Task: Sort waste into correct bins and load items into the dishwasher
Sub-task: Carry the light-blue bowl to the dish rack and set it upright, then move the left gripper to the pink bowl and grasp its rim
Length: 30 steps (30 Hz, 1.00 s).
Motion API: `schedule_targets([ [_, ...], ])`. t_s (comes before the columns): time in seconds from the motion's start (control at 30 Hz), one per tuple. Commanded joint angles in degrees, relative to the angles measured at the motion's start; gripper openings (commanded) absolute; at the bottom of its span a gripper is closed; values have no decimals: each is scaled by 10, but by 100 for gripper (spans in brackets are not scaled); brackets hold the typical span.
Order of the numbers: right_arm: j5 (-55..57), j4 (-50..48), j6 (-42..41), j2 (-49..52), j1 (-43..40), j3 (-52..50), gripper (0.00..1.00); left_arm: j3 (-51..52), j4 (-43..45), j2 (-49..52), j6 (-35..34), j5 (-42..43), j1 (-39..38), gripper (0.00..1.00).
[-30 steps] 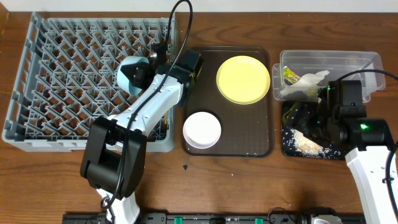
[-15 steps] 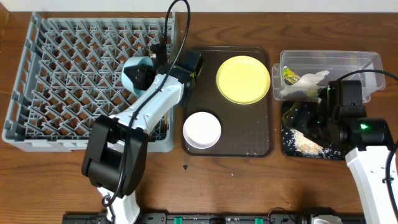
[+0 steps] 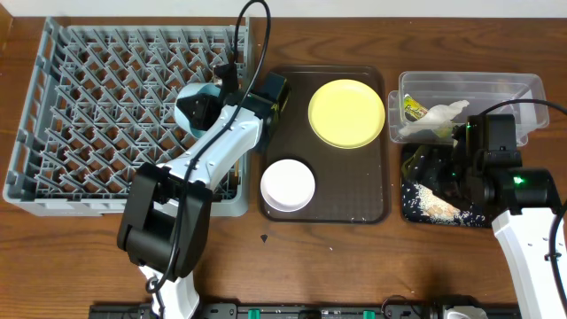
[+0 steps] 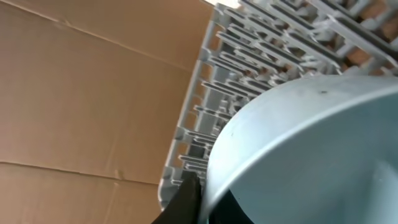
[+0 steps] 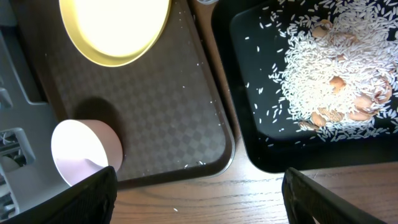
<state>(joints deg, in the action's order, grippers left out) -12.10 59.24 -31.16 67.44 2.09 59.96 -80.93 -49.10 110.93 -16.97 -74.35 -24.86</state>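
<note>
Pegs of the dish rack point(image 3: 89, 106) lie directly below the left end effector point(image 3: 202, 108), clenched on the tilted light blue bowl point(image 3: 182, 100); the right end effector point(image 3: 440, 174), spread empty, hangs well apart.

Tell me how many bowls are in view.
2. A light blue bowl gripped by the left pincer over the grey rack, and a white bowl on the brown tray. Others may be hidden.

The left hand point(image 3: 203, 107) grips the light blue bowl point(image 3: 185, 99) above the grey dish rack point(image 3: 89, 89)
</note>
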Motion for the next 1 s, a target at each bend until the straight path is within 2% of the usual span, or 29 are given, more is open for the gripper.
schedule_targets([
  [0.0,3,1,6,0,-5,7,83,6,6,12,-13,-81,-2,8],
  [0.27,3,0,6,0,-5,7,83,6,9,13,-14,-40,-2,7],
  [0.53,3,0,6,0,-5,7,83,6,35,33,-15,-37,-2,7],
  [0.97,3,-5,6,0,-5,7,84,6,-23,43,-16,-15,-19,8],
])
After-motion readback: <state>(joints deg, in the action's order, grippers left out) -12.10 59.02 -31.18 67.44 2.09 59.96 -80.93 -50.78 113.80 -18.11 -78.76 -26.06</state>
